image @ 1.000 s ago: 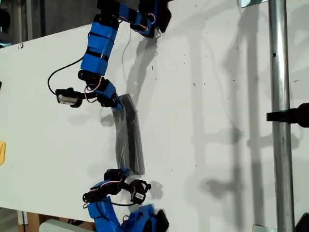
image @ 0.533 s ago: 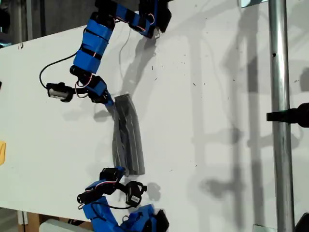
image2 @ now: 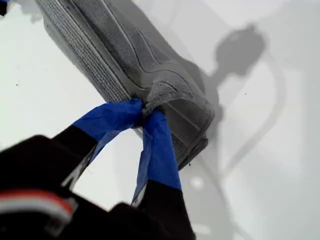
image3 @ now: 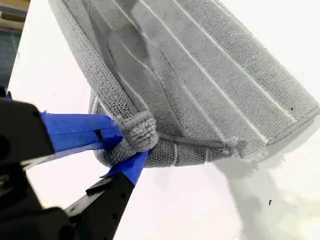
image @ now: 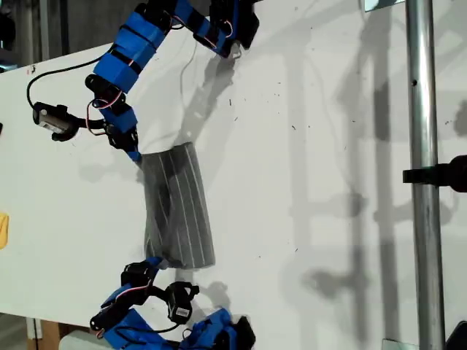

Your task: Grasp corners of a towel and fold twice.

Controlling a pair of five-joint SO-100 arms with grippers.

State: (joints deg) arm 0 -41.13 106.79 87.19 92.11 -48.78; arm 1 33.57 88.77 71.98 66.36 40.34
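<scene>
The grey striped towel (image: 179, 211) lies folded on the white table (image: 328, 146), long side running between the two arms. My first gripper (image: 135, 154) reaches in from the top of the exterior view. It is shut on the towel's upper corner (image2: 150, 97), and the bunched towel (image2: 115, 50) stretches away from it. At the bottom of the exterior view my second gripper (image: 155, 260) is shut on a lower corner (image3: 137, 132). The towel (image3: 210, 70) spreads wide beyond it, with a loose layer lifted off the one beneath.
A vertical metal pole (image: 421, 219) with a black clamp (image: 438, 175) stands at the exterior view's right. A yellow object (image: 3, 230) sits at that view's left edge. The arm bases are at the top (image: 222, 29) and bottom (image: 215, 332) table edges.
Both grippers have moved toward the exterior view's left with their corners. The towel has gone from a narrow strip to a wider band.
</scene>
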